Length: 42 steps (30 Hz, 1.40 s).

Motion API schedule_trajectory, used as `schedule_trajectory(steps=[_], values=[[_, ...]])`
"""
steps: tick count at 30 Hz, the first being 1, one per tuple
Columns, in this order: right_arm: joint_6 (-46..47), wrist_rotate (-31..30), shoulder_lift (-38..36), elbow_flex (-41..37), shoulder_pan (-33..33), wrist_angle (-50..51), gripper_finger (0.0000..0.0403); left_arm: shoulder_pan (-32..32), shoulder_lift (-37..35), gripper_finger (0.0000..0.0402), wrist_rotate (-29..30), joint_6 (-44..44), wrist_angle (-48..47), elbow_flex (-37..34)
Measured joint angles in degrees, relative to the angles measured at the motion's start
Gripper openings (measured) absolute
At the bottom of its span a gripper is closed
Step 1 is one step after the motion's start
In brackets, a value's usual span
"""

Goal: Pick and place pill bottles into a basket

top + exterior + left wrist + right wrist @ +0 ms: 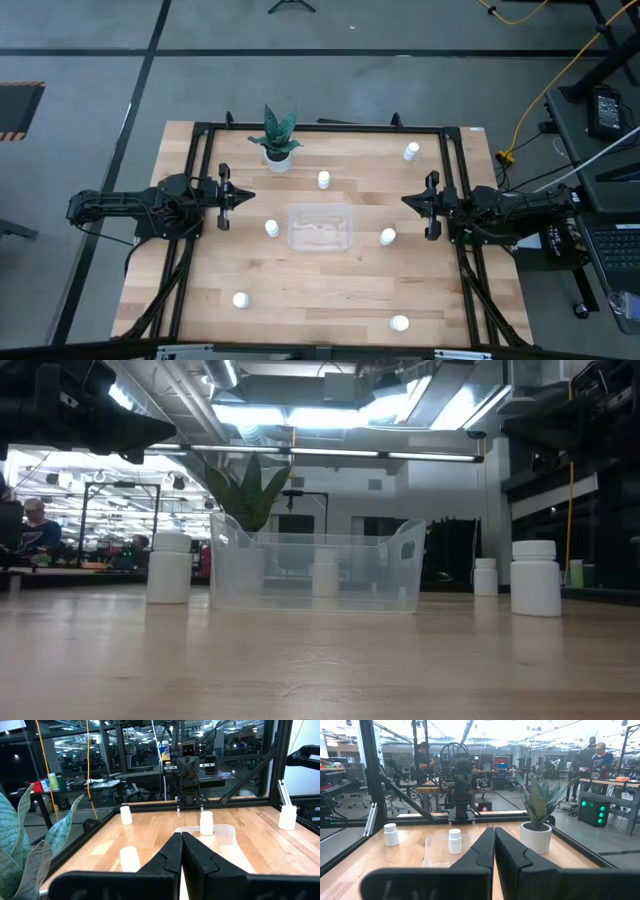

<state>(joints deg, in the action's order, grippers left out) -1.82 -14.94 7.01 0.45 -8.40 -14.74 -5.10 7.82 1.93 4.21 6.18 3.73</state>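
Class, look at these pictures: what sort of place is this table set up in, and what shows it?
Probably a robotics lab or workshop hall: the wooden table sits in a black metal frame, with people at workbenches and bright ceiling lights beyond.

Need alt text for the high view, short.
Overhead: a clear, shallow plastic basket sits empty mid-table, six small white pill bottles scattered around it on the light wooden table. The left gripper and right gripper, both shut, wait at opposite sides; a potted green plant stands behind.

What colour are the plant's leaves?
Green with pale stripes across the leaves, seen best in the left wrist view.
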Motion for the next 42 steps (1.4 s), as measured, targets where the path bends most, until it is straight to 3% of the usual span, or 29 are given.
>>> schedule_trajectory(steps=[42], values=[[-6.05, -0.04, -0.02, 0.0, 0.01, 0.0, 0.0016, 0.0, 0.0, 0.0004, 0.0, -0.49, 0.03, 0.0]])
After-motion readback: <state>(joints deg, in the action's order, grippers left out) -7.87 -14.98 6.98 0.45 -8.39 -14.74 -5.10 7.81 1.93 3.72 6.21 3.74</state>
